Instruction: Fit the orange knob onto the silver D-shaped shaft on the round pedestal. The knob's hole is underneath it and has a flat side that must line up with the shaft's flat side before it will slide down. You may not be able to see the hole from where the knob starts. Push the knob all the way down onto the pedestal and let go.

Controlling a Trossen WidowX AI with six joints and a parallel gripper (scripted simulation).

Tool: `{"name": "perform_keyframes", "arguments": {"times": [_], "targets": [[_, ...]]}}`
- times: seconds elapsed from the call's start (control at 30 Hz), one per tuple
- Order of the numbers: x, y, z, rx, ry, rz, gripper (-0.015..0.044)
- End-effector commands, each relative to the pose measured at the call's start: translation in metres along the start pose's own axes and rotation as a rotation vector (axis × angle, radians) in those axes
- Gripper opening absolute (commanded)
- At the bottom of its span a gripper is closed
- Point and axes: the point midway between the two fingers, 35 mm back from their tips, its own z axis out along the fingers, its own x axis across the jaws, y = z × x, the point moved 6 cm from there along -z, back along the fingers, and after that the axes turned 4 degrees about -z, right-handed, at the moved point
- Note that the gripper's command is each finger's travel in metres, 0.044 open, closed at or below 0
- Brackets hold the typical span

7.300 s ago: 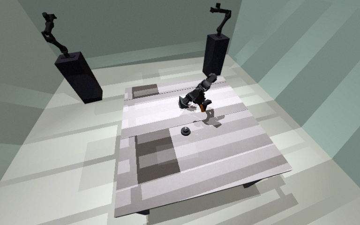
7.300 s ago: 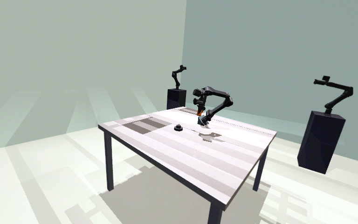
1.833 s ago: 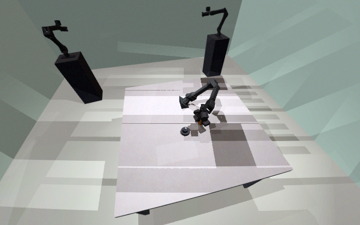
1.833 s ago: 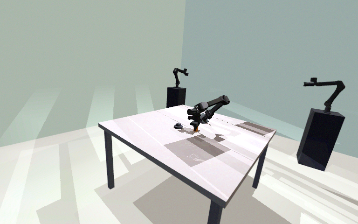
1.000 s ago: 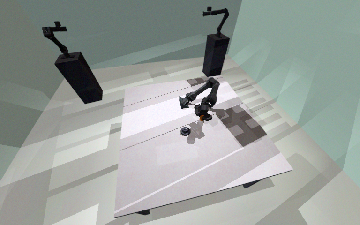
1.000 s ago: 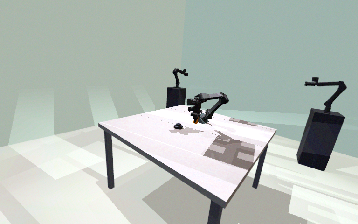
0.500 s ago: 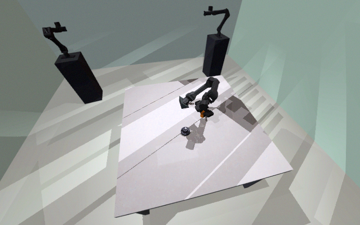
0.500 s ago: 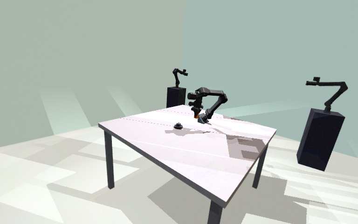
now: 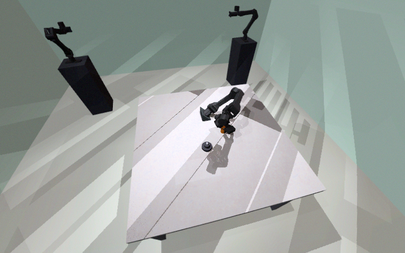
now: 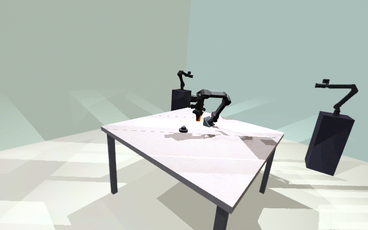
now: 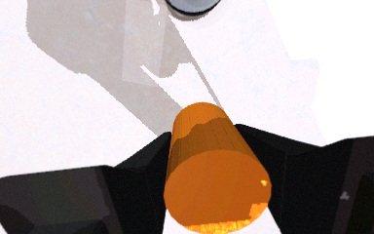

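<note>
My gripper (image 9: pixel 223 128) (image 10: pixel 199 117) (image 11: pixel 203 135) is shut on the orange knob (image 9: pixel 222 129) (image 10: pixel 199 118) (image 11: pixel 214 166) and holds it clear above the white table (image 9: pixel 185 191) (image 10: pixel 217 167). In the wrist view the knob's flat end faces the camera and its hole is hidden. The round dark pedestal (image 9: pixel 206 146) (image 10: pixel 183 129) with the silver shaft stands on the table a short way off from the knob. Its rim (image 11: pixel 192 9) shows at the top edge of the wrist view.
The arm's base (image 9: pixel 205 114) (image 10: pixel 208 122) sits on the table behind the knob. Two dark pillars (image 9: pixel 86 85) (image 9: pixel 241 61) (image 10: pixel 329 142) (image 10: pixel 180 98) with camera arms stand on the floor off the table.
</note>
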Motion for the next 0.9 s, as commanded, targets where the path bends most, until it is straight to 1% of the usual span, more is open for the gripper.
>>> {"name": "perform_keyframes", "arguments": {"times": [0.0,0.87], "targets": [[0.001,0.012,0.002,-0.007,-0.004,-0.01,0.0],[-0.006,0.091,0.028,0.009,-0.028,-0.007,0.0]]}}
